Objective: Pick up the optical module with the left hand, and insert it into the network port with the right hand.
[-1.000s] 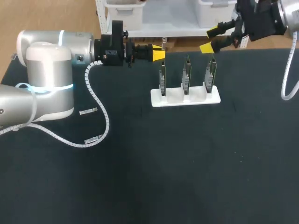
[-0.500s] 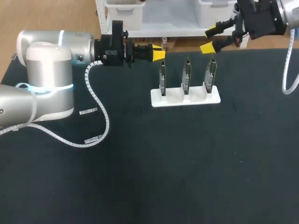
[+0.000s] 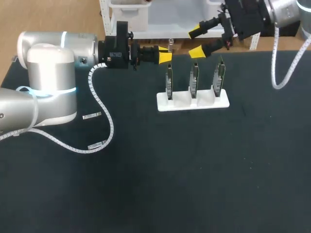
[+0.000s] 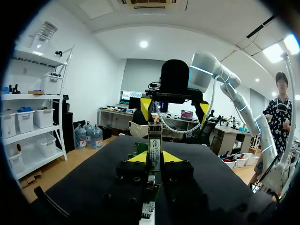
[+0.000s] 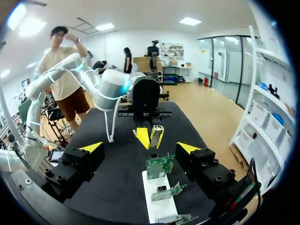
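The optical module (image 3: 170, 47), a slim metal-and-green stick, pokes out of my left gripper (image 3: 165, 57), which is shut on it near the table's far edge, just above the leftmost board (image 3: 169, 80). In the left wrist view the module (image 4: 154, 140) stands upright between the yellow tips. My right gripper (image 3: 196, 41) hangs open a short way to the right of the module, facing it. From the right wrist view, my right gripper (image 5: 140, 147) is spread wide, with the module (image 5: 155, 136) straight ahead. Three upright green boards with ports sit in a white holder (image 3: 193, 103).
Two spare modules (image 3: 91, 116) (image 3: 97, 144) lie flat on the black table beside my left arm's white cable (image 3: 104, 116). The white holder (image 5: 159, 201) and its boards (image 5: 159, 166) sit directly under the right gripper. Black tabletop stretches in front of the holder.
My right gripper has swung left along the far edge, from above the rightmost board to near the middle one, closer to the held module. The left arm has kept still.
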You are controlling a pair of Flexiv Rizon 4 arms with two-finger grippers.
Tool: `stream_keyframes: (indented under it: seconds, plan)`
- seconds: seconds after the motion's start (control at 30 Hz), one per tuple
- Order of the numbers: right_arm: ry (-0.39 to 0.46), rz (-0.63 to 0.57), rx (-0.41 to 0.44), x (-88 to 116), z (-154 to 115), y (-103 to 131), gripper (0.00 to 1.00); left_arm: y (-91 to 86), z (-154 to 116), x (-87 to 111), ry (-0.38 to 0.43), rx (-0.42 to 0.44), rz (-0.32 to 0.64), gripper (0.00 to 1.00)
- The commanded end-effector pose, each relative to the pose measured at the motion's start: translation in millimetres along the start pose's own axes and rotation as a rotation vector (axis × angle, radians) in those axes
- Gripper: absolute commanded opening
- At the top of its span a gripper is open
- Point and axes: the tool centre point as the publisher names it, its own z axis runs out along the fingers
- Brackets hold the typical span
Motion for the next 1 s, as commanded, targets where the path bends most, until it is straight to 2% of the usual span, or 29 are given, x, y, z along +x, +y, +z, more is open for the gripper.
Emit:
stream_keyframes:
  seconds: [0.03, 0.4, 0.53, 1.0]
  plan:
    - [0.022, -0.013, -0.071, -2, 12, -18, 1.00, 0.6, 0, -0.2, 0.001, 0.000, -0.001, 0.00]
    - [0.030, -0.029, -0.095, -11, 34, -33, 1.00, 0.6, 0, -0.2, 0.001, 0.000, -0.001, 0.00]
    - [0.025, -0.032, -0.122, -13, 38, -29, 1.00, 0.6, 0, -0.2, 0.001, 0.000, -0.001, 0.00]
    - [0.021, -0.018, -0.126, -11, 48, -29, 1.00, 0.6, 0, -0.2, 0.001, 0.000, -0.001, 0.00]
